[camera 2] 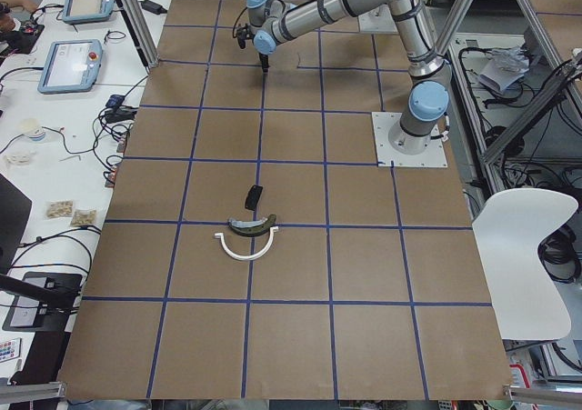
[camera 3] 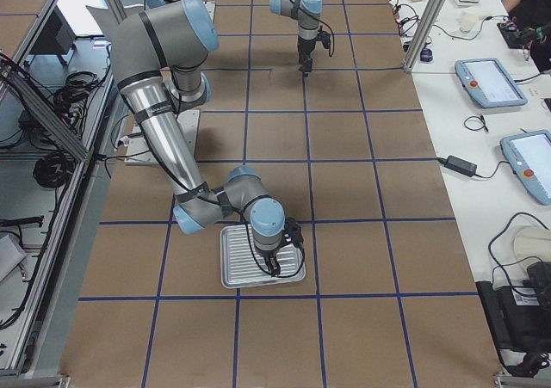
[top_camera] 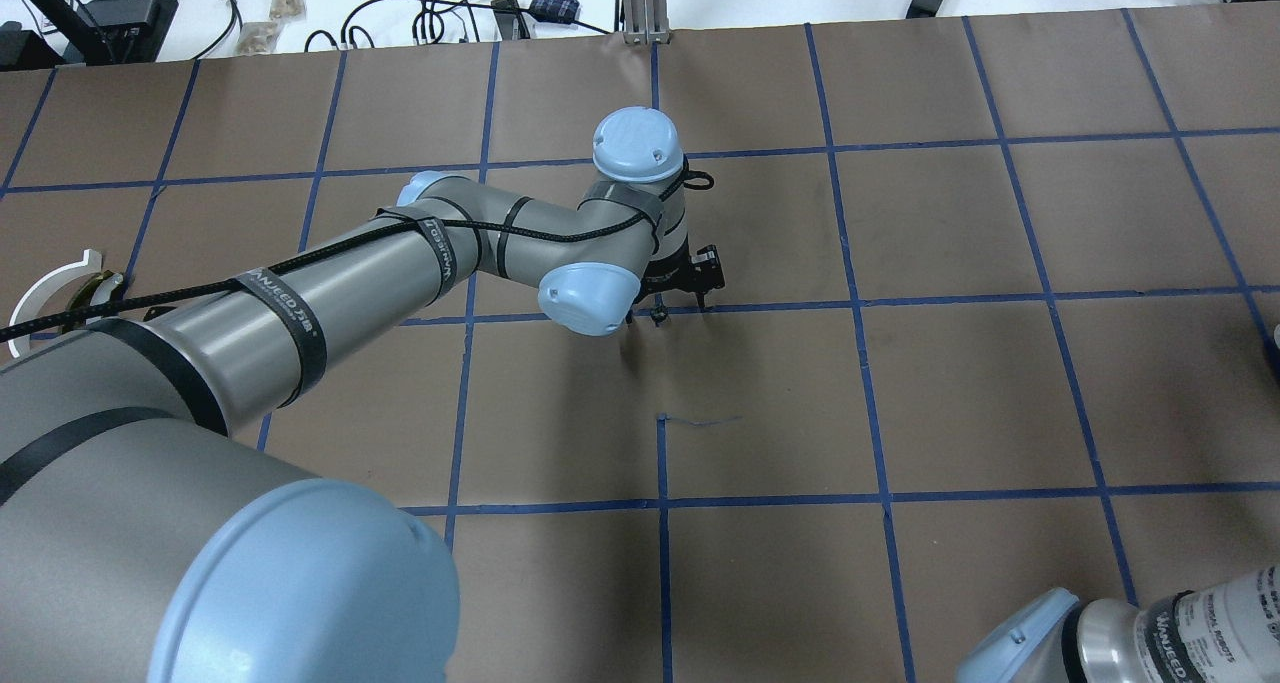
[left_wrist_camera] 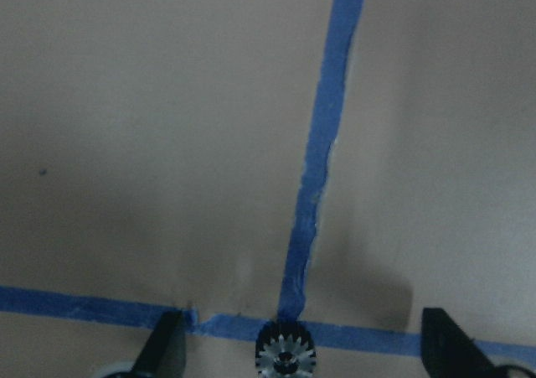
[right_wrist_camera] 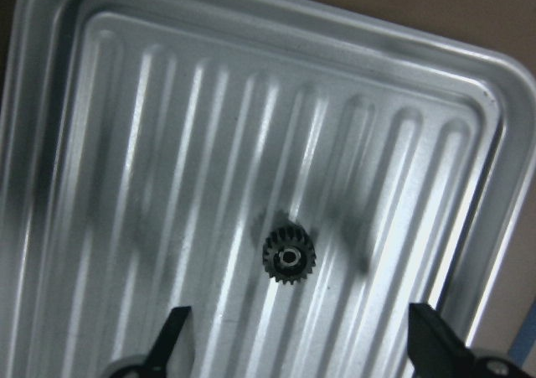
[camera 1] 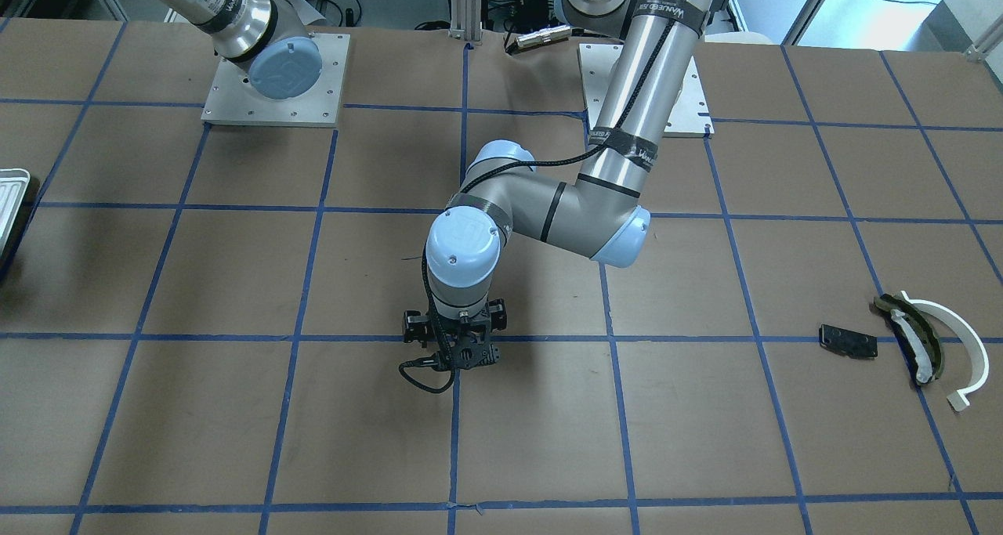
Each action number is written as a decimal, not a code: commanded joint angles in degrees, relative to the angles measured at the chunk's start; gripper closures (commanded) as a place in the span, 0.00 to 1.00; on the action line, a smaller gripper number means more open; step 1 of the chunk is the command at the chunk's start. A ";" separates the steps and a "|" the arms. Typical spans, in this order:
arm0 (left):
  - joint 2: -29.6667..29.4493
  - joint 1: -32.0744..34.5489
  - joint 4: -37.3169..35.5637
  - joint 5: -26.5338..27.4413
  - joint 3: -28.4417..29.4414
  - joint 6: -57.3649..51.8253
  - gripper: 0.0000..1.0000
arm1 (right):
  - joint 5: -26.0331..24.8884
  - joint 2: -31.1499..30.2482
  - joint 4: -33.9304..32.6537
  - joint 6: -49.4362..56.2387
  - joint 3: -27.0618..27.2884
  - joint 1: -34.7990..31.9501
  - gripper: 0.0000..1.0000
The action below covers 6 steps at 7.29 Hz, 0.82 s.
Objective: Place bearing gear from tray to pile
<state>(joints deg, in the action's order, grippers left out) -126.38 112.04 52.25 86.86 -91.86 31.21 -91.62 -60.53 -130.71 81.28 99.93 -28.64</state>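
Shows a brown bench (camera 1: 235, 410) gridded with blue tape (left_wrist_camera: 322, 143). Puts the right tool (right_wrist_camera: 303, 340) low over the tray (right_wrist_camera: 126, 101) at the robot's right end, with fingers spread wide on either side of a small dark gear (right_wrist_camera: 289, 258) lying flat and untouched on the ridged floor; looks like the line-up for a pinch. Puts the left tool (camera 1: 454, 345) at mid-bench, pointing straight down, also spread and pinching nothing, with a second gear (left_wrist_camera: 285, 354) resting between its fingers on a crossing of tape. Probably marks a relay spot, given tray and pile (camera 1: 913, 339) at opposite ends, well apart, perhaps beyond the reach of one arm. Leaves the pile of loose parts near the left end, with no gear made out among them.
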 commanded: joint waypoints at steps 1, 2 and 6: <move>1.13 0.19 0.13 0.60 -0.16 -0.44 0.08 | 0.56 0.59 0.45 -0.42 0.00 -0.54 0.20; 0.87 0.37 0.56 0.94 -0.86 -0.44 0.13 | 0.48 0.50 0.45 -0.25 -0.18 -0.54 0.37; 1.21 -0.07 0.74 1.03 -1.57 -1.50 1.00 | 0.74 0.50 0.19 -0.24 -0.44 -2.12 0.52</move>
<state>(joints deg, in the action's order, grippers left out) -125.68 112.10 52.76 87.85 -93.39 29.79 -90.89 -60.00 -130.48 81.08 99.59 -30.43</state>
